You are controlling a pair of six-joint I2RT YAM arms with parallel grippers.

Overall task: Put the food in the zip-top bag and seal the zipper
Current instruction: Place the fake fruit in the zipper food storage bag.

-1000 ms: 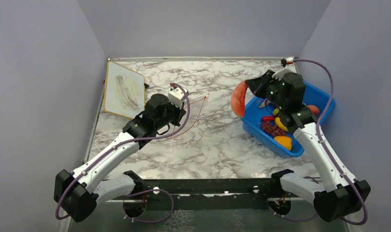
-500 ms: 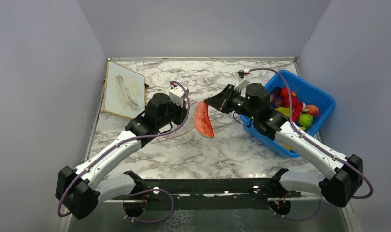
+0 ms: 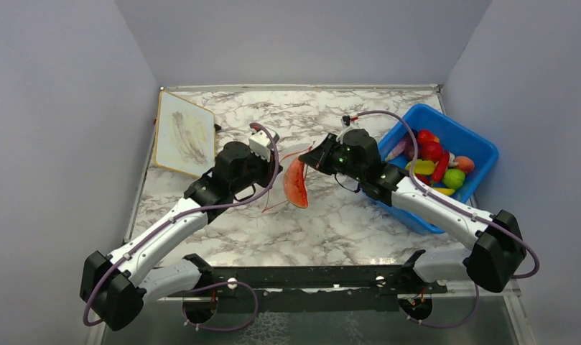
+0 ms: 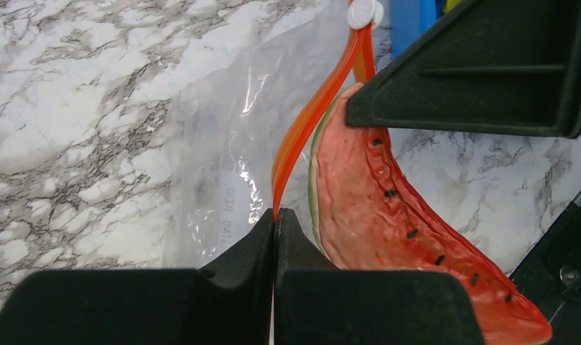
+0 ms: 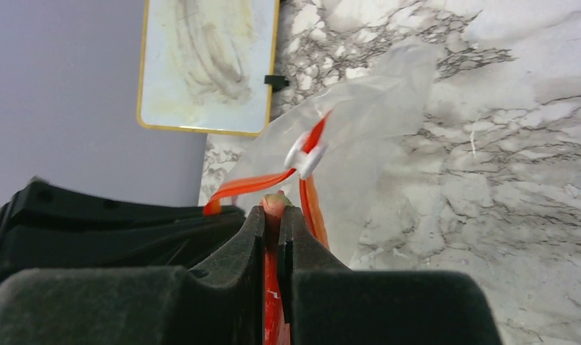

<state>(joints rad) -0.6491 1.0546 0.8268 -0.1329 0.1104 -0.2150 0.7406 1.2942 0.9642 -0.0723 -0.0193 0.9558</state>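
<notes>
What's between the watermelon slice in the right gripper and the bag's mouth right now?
Nothing visible. The watermelon slice, pinched by the right gripper, hangs right beside the zipper that the left gripper pinches. Whether the mouth of the zip-top bag gapes wide enough for it, I cannot tell.

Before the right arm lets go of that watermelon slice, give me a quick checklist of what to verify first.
1. Left pincer shut on the zipper strip: ok.
2. Right pincer shut on the watermelon slice: ok.
3. Bag mouth parted: ok, the strip splits into two from the white slider.
4. Slice tip inside the mouth rather than beside it: cannot tell.
5. Mouth wide enough for the whole slice: cannot tell.
6. All food bagged: not ok, several pieces lie in the blue bin.
</notes>
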